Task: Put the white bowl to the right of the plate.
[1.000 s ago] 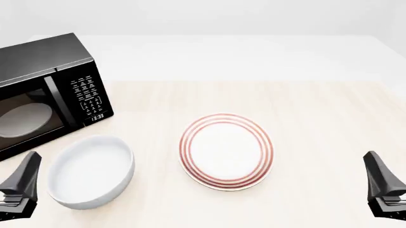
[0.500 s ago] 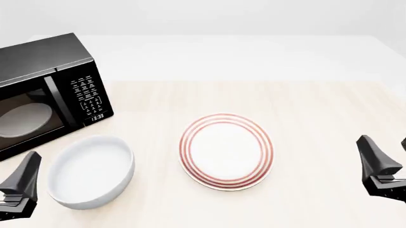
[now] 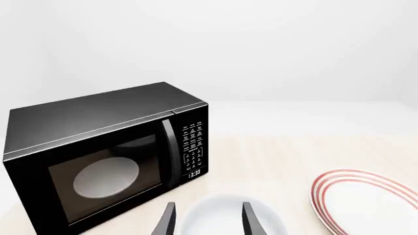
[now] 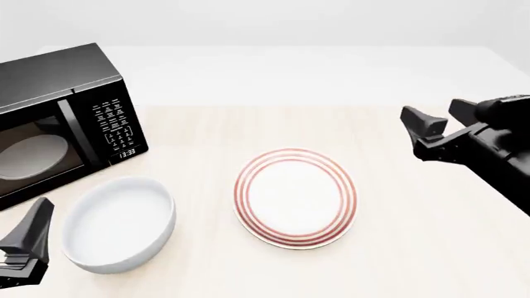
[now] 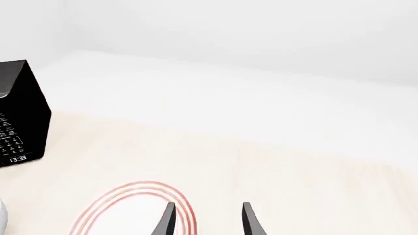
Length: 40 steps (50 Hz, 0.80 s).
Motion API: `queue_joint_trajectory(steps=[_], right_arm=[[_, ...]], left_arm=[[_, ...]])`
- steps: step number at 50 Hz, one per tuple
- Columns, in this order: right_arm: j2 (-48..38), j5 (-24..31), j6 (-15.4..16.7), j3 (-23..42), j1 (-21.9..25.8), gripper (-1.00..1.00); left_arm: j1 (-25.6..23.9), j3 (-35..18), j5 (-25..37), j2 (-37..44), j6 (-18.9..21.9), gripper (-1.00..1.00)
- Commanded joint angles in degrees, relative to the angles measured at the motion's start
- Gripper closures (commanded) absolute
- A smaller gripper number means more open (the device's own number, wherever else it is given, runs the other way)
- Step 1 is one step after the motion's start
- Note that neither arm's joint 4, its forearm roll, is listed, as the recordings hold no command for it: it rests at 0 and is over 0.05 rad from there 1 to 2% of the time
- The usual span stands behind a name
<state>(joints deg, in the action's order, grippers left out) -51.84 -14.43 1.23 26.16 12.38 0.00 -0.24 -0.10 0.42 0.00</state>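
The white bowl (image 4: 118,223) stands on the table at the front left, left of the red-ringed plate (image 4: 295,197). My left gripper (image 4: 29,239) is open and empty at the front left corner, just left of the bowl. In the left wrist view its fingers (image 3: 166,221) frame the bowl (image 3: 228,215), with the plate (image 3: 365,200) off to one side. My right gripper (image 4: 431,110) is open and empty, raised over the table's right side, right of the plate and farther back. The right wrist view shows its fingers (image 5: 249,220) at the plate's right edge.
A black microwave (image 4: 58,118) stands at the back left, close behind the bowl, with a white disc behind its window (image 4: 31,156). It also shows in the left wrist view (image 3: 104,152) and in the right wrist view (image 5: 19,117). Bare wooden tabletop (image 4: 431,211) lies right of the plate.
My right arm has lifted from the front right corner and moved up and away, now pointing left toward the plate. The left arm, bowl and plate have not moved.
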Motion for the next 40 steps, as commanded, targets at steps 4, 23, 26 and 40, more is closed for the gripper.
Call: queue_joint_trajectory(steps=[4,23,26,40], right_arm=[[-19.1,-1.3,0.0,14.1,7.3,-1.0],[-35.4,4.3,2.1,29.7,14.6,-1.0],[-36.3,4.1,2.0,30.8,15.7,-1.0],[-45.5,9.2,0.9,40.0,20.5,-1.0]], left_arm=[[0.0,0.0,0.0,0.0,0.0,-1.0],[0.0,0.0,0.0,0.0,0.0,-1.0],[0.0,0.0,0.0,0.0,0.0,-1.0],[0.0,0.0,0.0,0.0,0.0,-1.0]])
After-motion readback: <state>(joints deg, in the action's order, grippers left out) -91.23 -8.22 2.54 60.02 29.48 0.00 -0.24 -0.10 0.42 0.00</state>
